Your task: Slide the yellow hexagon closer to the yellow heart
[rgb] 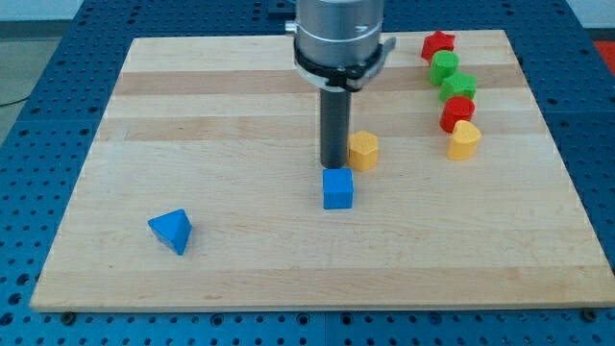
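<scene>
The yellow hexagon (363, 150) sits near the board's middle, a little right of centre. The yellow heart (464, 139) lies to its right, at the lower end of a column of blocks. My tip (334, 166) stands just left of the yellow hexagon, touching or nearly touching its left side. A blue cube (337, 188) sits directly below my tip, close to it.
Above the yellow heart, a column holds a red block (456, 112), a green block (458, 86), a green round block (443, 65) and a red star (437, 44). A blue triangle (172, 230) lies at the lower left. The wooden board (240, 115) has blue perforated table around it.
</scene>
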Available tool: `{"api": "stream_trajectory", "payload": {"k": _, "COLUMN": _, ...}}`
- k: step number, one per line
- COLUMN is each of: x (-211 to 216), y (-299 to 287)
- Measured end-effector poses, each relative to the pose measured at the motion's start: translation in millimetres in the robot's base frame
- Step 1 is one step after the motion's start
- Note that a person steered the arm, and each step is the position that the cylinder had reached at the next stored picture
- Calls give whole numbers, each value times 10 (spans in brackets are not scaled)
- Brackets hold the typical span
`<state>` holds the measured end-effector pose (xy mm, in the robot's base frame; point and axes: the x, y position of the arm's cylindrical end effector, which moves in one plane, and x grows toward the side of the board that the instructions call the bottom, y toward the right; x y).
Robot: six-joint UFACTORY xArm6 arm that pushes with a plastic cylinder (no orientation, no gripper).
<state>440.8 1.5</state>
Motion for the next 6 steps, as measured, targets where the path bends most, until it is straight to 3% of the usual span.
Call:
{"api": "stream_trajectory", "payload": {"k": 1, "x": -208, "y": -194}}
{"api": "stream_trajectory", "payload": {"k": 2, "x": -208, "y": 25}}
{"api": "stream_trajectory", "payload": {"k": 6, "x": 256, "y": 899}}
